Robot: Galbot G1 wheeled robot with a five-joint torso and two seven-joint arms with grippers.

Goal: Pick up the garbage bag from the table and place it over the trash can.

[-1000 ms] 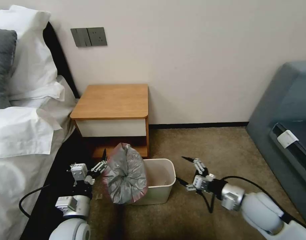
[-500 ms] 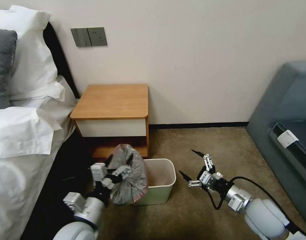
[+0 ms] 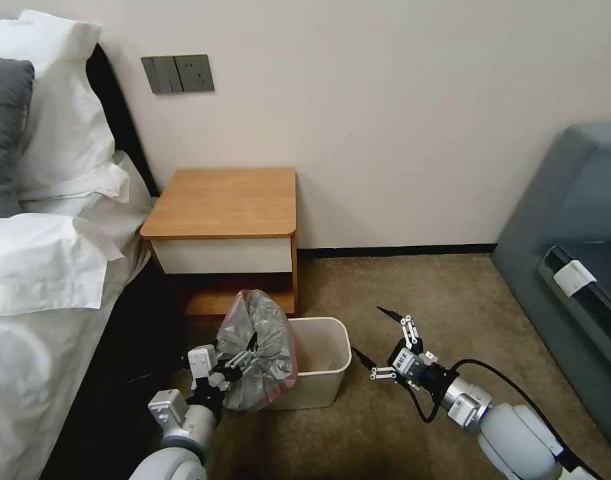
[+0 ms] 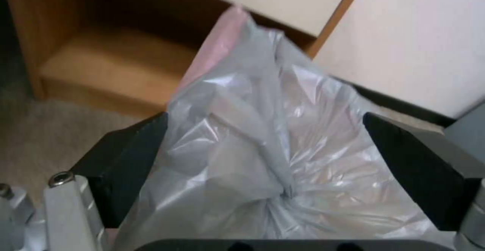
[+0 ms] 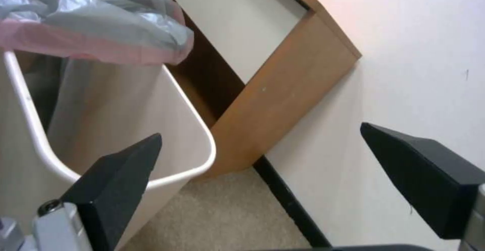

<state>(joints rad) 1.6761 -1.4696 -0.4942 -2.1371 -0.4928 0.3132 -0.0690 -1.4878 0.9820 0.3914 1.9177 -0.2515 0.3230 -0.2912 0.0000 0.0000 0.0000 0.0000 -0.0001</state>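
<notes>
The garbage bag (image 3: 257,350) sits draped over the left end of the trash can (image 3: 322,380), standing up in a crumpled grey mound with its pinkish-red rim band showing along the lower edge and up one side; the right part of the bin's opening is uncovered and its cream inner wall is visible. The trash can stands on the carpet just in front of the desk (image 3: 225,203), near the desk's low wooden shelf, with the bed to the left. The left end effector (image 3: 242,355) is pressed into the left face of the bag, and in the left wrist view the bag (image 4: 263,156) bulges between its two dark fingers (image 4: 132,160), which are spread wide on either side of the plastic without pinching it; the end effector is open. The right end effector (image 3: 375,337) hovers low over the carpet just to the right of the trash can, apart from it, its fingers splayed wide and holding nothing. In the right wrist view its dark fingertips (image 5: 121,175) frame the bin's rolled rim (image 5: 202,160), with the bag's pink band (image 5: 96,44) lying over the far end of the bin and the desk's side panel (image 5: 283,91) behind against the wall.
</notes>
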